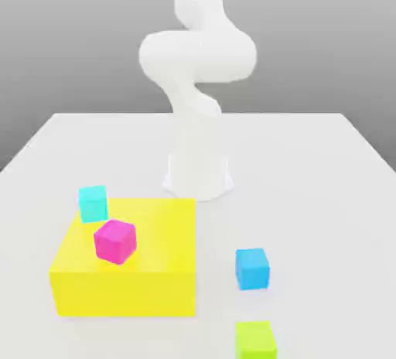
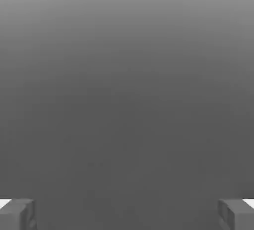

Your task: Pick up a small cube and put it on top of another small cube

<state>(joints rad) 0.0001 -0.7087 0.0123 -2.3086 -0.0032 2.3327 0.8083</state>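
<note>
Two task cubes: small matte lime-green cube (image 1: 256, 340) on tabletop (image 1: 325, 195), likely rigid & light, grip opp. flat sides; turquoise cube (image 1: 93, 203) w/ yellow block (image 1: 155, 272); fingers (image 2: 17, 214) wide apart, empty.

Four small cubes: lime-green cube (image 1: 256, 340), turquoise cube (image 1: 93, 203), sky-blue cube (image 1: 253, 268), magenta cube (image 1: 115, 241); one yellow block (image 1: 128, 276).

lime-green cube (image 1: 256, 340) clipped by exterior view's bottom edge, arm (image 1: 197, 56) cut off at top
</note>
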